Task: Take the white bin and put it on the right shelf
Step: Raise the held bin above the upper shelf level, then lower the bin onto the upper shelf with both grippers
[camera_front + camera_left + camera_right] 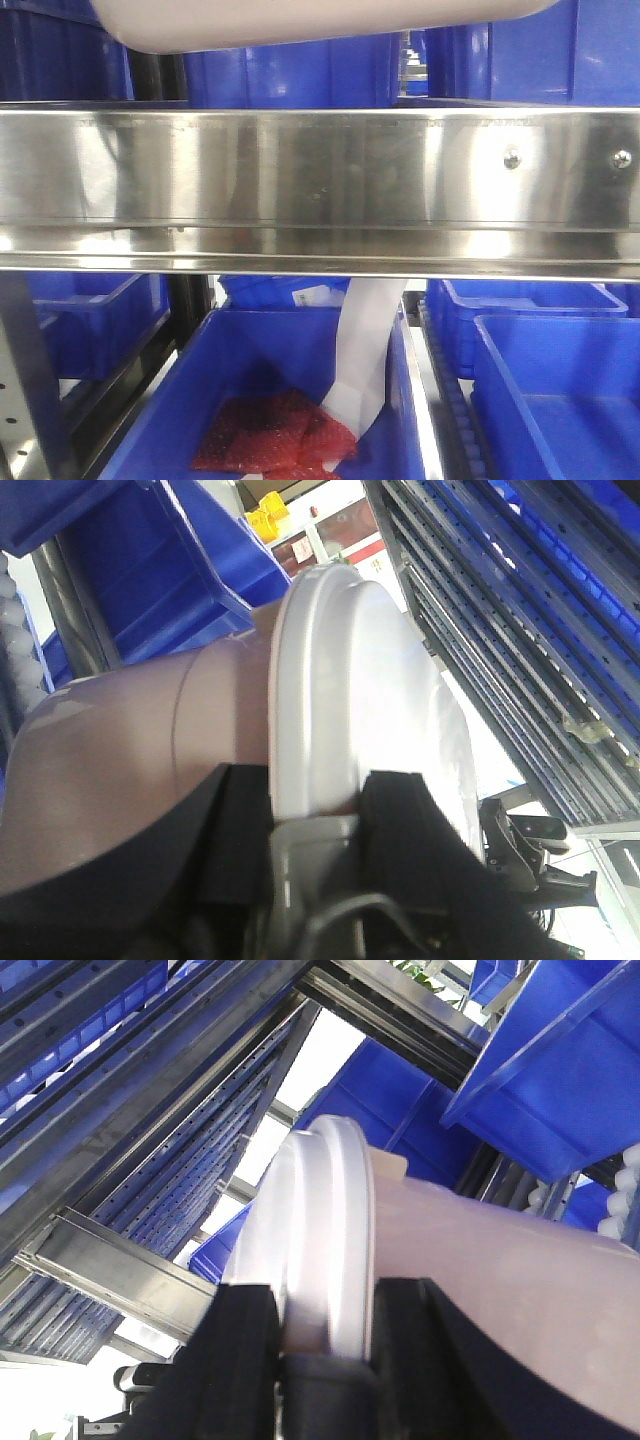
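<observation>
Clamping the white bin (300, 25) at opposite ends, left jaws and right jaws each clenched across its wall (360, 690) rim, you hold it balanced and raised above the front rail (320, 170) of the right shelf (200, 245), apparently not yet set down there.

Wrist views upward, sharing white bin (350, 690)

The open tub (130, 770) reaches out past the left gripper (315, 815), whose fingers clamp the wall (370, 680) rim, with the tub's outer wall outside one finger and its inner face outside the other. The right gripper (325, 1325) pinches the same rim likewise. Beyond both hands stand open bins (180, 570) and rack rails (150, 1110). Beneath the held tub runs the shelf rail (320, 170). Lower still, a lower bin (250, 360) contains packets (270, 435) and a paper strip (365, 350).
</observation>
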Robot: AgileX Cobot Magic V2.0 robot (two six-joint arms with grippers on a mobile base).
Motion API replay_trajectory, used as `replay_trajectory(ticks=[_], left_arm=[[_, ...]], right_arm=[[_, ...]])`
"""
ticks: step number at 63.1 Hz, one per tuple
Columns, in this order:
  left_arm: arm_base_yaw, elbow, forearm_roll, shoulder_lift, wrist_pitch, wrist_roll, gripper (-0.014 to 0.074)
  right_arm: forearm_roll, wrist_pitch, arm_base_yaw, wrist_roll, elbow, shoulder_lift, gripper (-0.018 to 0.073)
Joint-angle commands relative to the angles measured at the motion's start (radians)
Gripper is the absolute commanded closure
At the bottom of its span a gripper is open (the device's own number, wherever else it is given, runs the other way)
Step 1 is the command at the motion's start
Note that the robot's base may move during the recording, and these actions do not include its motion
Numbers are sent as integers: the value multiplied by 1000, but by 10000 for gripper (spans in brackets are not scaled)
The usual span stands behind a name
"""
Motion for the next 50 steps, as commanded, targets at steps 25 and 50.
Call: replay_trajectory(ticks=[25,50], left_arm=[[-34,-107,-18,-20,100,14,723],[-34,-176,91,97,66,14,717]], right_arm=[[111,131,101,-4,-117,71,501],[111,126,168,-25,-145,257,501]])
